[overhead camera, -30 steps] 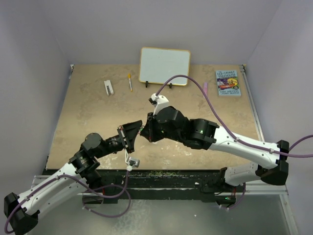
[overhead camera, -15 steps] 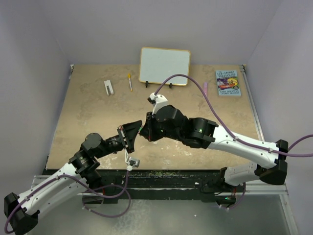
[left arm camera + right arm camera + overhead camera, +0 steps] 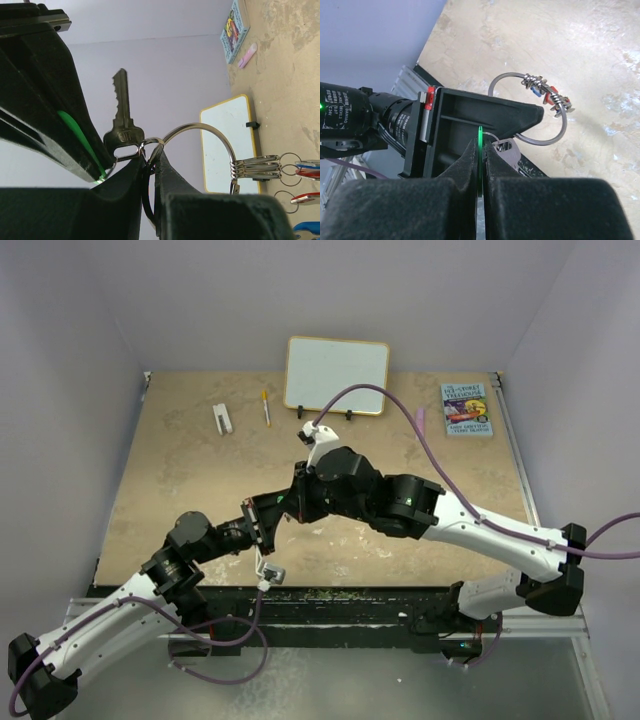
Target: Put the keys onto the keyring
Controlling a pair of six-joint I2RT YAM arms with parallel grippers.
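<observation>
The keyring (image 3: pixel 210 131) hung above the table (image 3: pixel 560 45), its wire pinched between the closed fingers of my left gripper (image 3: pixel 151 165). Small red- and blue-tagged keys (image 3: pixel 299 169) bunched along it. A silver key (image 3: pixel 123 117) met the ring at its head. My right gripper (image 3: pixel 480 156) was clamped on the green tag (image 3: pixel 479 136) beside that key. A whiteboard (image 3: pixel 225 150) stood behind.

Left wrist view, centre: the keyring (image 3: pixel 197 125) is thin silver wire, polished and bright, and the key (image 3: pixel 122 131) is duller grey metal. The green tag (image 3: pixel 77 135) at left is glossy plastic, as are the red and blue tags (image 3: pixel 306 171) at the right edge. Along the bottom, the fingers (image 3: pixel 125 195) of the left gripper (image 3: pixel 152 167) are matt black plastic — faintly grainy — and the table top (image 3: pixel 280 75) at right is matt, mottled beige, stone-like.
</observation>
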